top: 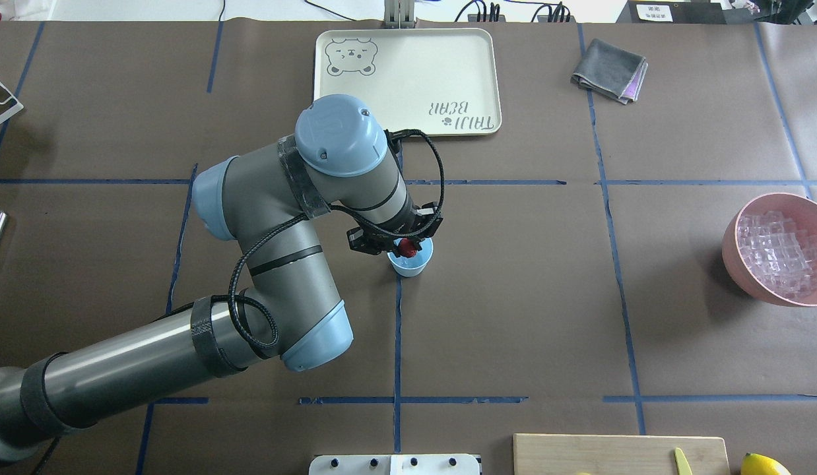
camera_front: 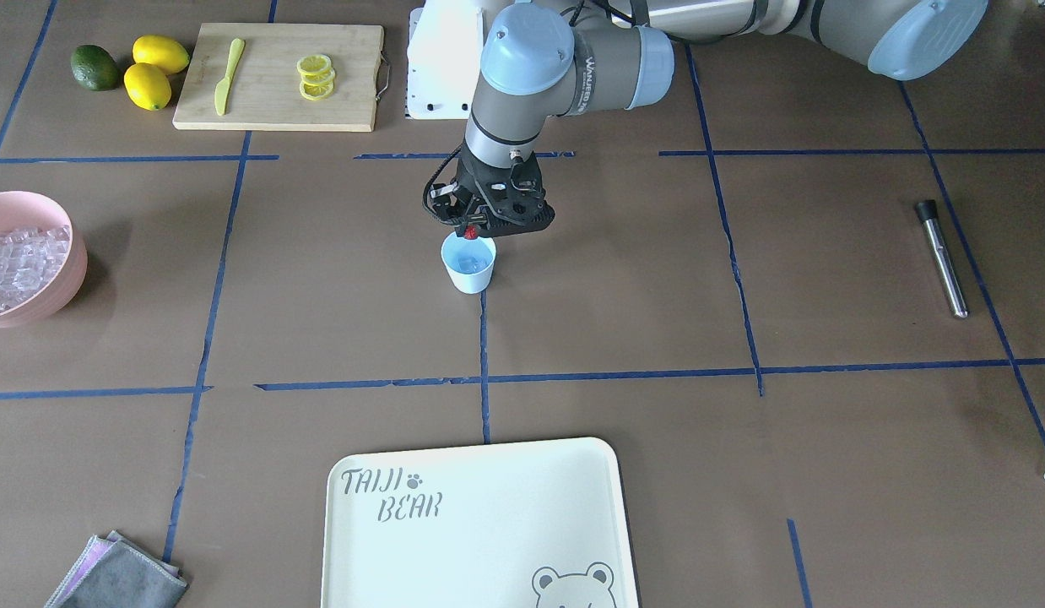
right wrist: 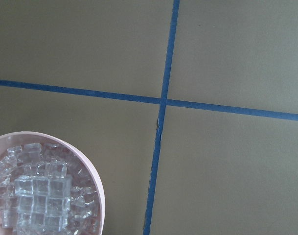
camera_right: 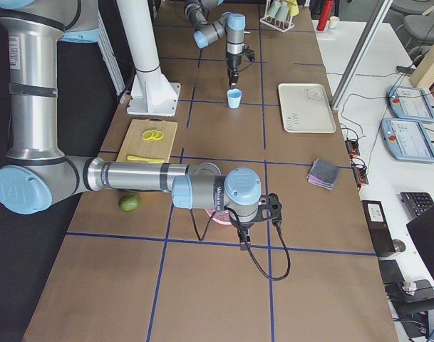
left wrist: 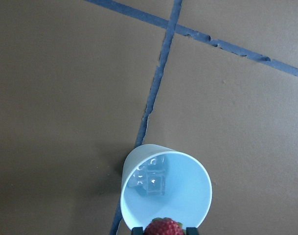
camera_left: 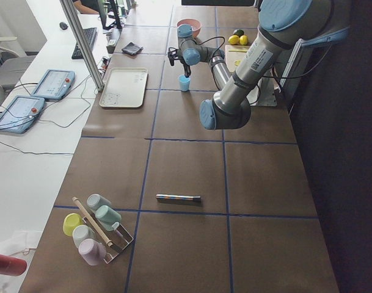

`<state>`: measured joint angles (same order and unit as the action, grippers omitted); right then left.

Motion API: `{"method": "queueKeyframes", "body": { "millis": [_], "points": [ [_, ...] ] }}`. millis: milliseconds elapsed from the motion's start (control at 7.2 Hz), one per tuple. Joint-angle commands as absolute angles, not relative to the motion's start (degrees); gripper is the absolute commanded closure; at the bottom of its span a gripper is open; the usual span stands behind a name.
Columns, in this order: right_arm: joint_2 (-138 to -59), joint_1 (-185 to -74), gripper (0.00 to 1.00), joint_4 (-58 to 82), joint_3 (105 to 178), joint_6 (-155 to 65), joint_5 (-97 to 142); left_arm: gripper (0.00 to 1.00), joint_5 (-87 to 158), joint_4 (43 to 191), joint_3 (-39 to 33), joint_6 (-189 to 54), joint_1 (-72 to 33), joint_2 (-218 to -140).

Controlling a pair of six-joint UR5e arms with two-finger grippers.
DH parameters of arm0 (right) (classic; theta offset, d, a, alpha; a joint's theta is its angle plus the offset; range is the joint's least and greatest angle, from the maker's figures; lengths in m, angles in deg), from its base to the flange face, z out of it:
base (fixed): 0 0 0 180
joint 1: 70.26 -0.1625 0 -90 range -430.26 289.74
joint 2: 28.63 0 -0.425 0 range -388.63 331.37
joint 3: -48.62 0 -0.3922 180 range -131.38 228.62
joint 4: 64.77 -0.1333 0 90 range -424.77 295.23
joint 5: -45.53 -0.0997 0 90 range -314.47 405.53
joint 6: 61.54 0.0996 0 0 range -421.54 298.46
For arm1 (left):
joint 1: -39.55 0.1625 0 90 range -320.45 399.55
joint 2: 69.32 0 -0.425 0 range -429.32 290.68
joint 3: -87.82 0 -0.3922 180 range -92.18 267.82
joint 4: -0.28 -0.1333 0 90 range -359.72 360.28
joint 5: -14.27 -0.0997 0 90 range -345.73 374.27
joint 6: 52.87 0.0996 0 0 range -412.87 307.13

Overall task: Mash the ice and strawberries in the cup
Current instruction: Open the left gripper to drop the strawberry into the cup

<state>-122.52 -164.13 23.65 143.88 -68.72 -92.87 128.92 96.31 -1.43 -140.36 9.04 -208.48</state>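
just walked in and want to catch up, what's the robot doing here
The left gripper is shut on a strawberry and holds it just above the rim of the pale-blue cup. The cup stands on the table with a few ice cubes inside; the berry is not yet in. The right gripper hangs by the pink bowl, and it is open.

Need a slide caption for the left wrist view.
Left pincer holds the strawberry above the rim of the pale-blue cup; ice cubes lie at its bottom.
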Motion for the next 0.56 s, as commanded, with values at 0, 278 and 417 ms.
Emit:
{"method": "queueKeyframes", "body": {
  "millis": [0,278,417],
  "points": [
    [-122.5,-164.1,0.01,23.7,144.0,-68.7,-92.8,1.0,127.7,101.1,2.7,-140.1,8.9,-208.9],
    [-122.5,-164.1,0.01,23.7,144.1,-68.7,-92.8,0.95,127.7,101.9,3.5,-140.1,8.7,-208.9],
    [-122.5,-164.1,0.01,23.6,144.1,-68.7,-92.8,0.75,127.8,101.9,3.4,-140.0,8.8,-208.9]
  ]
}}
